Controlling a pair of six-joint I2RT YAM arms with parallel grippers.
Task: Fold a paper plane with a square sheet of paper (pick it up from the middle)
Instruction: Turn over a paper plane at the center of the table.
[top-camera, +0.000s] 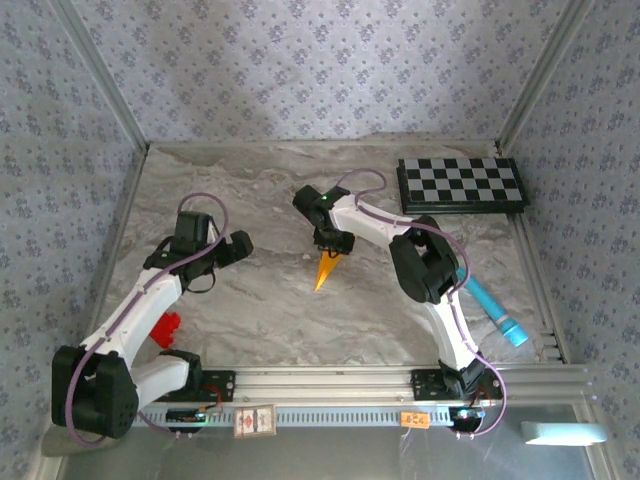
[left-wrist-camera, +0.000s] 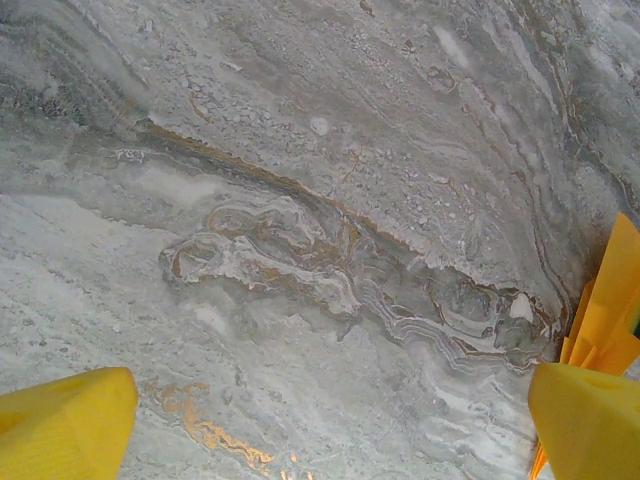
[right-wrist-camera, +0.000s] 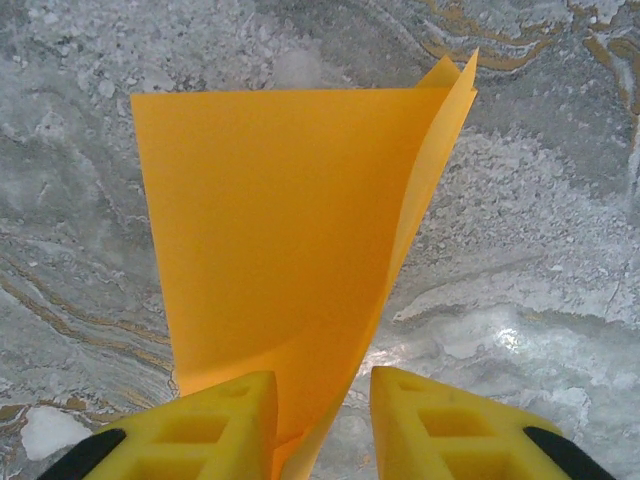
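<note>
Two arms are reaching over one marble table (top-camera: 250, 300), each carrying one claw with two yellow fingers. One paper plane (top-camera: 324, 272) is sitting near the middle of the table. It is a slim orange dart with its sharp tip pointing toward the near edge and its wide end just under the right claw (top-camera: 332, 248). At the far right one checkerboard (top-camera: 460, 185) is lying flat. One blue tube (top-camera: 492, 312) is lying beside the right arm, and one red piece (top-camera: 167, 328) is resting beside the left arm. The left claw (top-camera: 244, 246) is hovering to the left of the plane, apart from it. The right wrist view is adding detail too small to read from overhead. The paper plane (right-wrist-camera: 280, 230) is fanning into separate folded layers, and the right claw (right-wrist-camera: 320, 425) is straddling it with jaws partly apart. One finger (right-wrist-camera: 215, 430) is touching the paper, while a strip of marble is showing between the paper and the other finger, so the claw is not clamping it. The left wrist view is showing the left claw (left-wrist-camera: 325, 425) spread wide over bare marble, with an edge of the paper plane (left-wrist-camera: 610, 310) at its right.
</note>
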